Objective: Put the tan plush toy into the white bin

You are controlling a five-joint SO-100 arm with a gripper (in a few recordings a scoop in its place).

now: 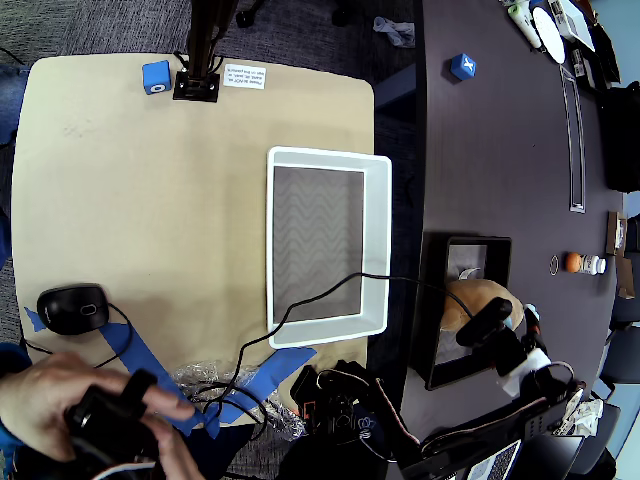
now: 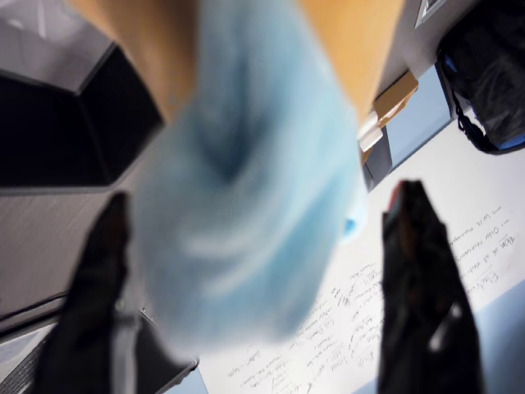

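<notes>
The tan plush toy [image 1: 472,300] lies in the black tray [image 1: 436,300] on the dark table, right of the white bin [image 1: 377,240]. My gripper [image 1: 488,322] reaches over the toy's right side from the lower right. In the wrist view a blurred light blue part of the toy [image 2: 246,205] sits between my two black fingers, with tan plush above it. The left finger [image 2: 102,279] touches the blue part; a narrow gap shows before the right finger [image 2: 418,271]. The gripper [image 2: 262,201] is open around the toy. The bin holds nothing, and a black cable crosses its lower part.
A blue cube [image 1: 156,77] and a black post's base sit at the tan table's far edge. Another blue cube [image 1: 461,67] rests on the dark table. A mouse [image 1: 72,308], blue tape, crinkled plastic and cables lie near the front edge. A small orange ball [image 1: 572,262] lies far right.
</notes>
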